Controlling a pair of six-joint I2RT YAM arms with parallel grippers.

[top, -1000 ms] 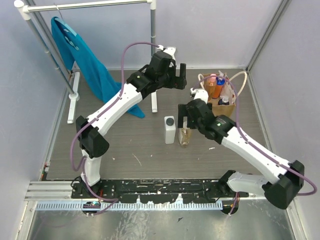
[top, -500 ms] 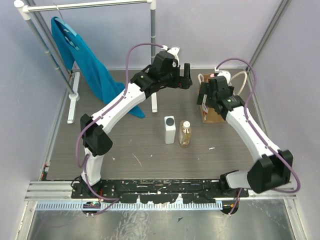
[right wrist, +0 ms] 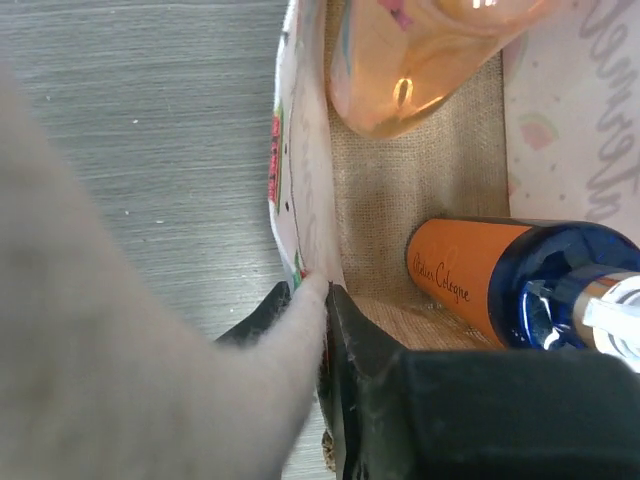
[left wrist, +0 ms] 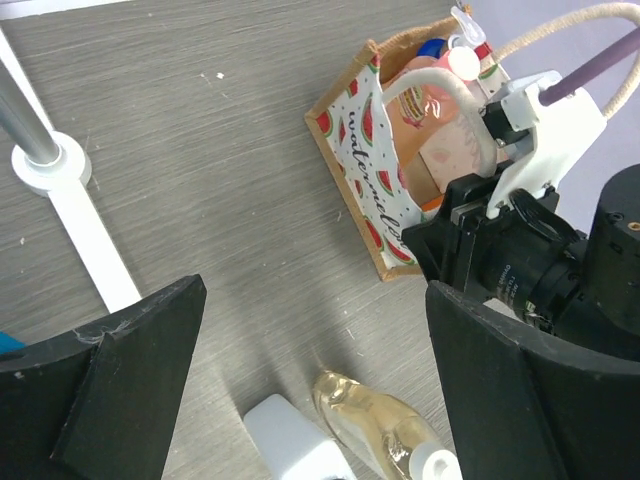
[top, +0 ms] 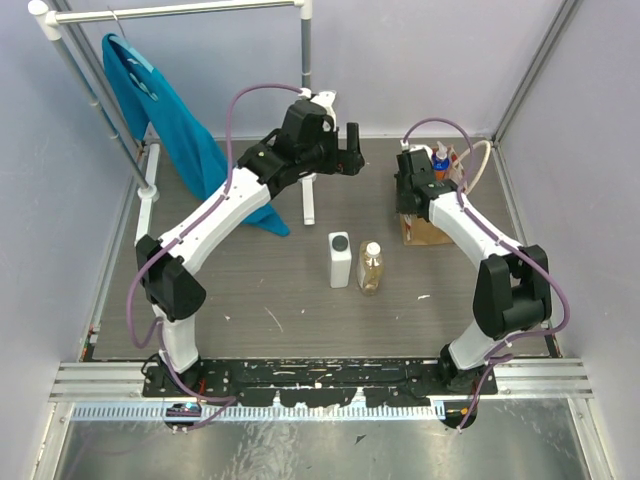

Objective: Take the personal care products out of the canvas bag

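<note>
The canvas bag (top: pixel 428 229) stands at the back right of the table, its watermelon-print wall (left wrist: pixel 372 190) facing left. My right gripper (right wrist: pixel 328 291) is shut on that wall at the rim, one finger inside and one outside. Inside the bag lie an orange bottle with a blue band (right wrist: pixel 482 276) and a pinkish bottle (right wrist: pixel 420 55). Both also show in the left wrist view, the pinkish bottle (left wrist: pixel 435 100) on top. A white bottle with a dark cap (top: pixel 340 259) and a clear amber bottle (top: pixel 371 268) stand on the table. My left gripper (top: pixel 350 152) hovers open, high up and left of the bag.
A teal-blue garment (top: pixel 170 125) hangs on the clothes rack at the back left. The rack's white foot and post (top: pixel 308 195) stand just behind the white bottle. A pale cord handle (top: pixel 482 160) loops off the bag's right side, near the right wall.
My right arm left the amber bottle standing on the table, swung back to the bag and shut on its left wall. My left arm shifted slightly left.
</note>
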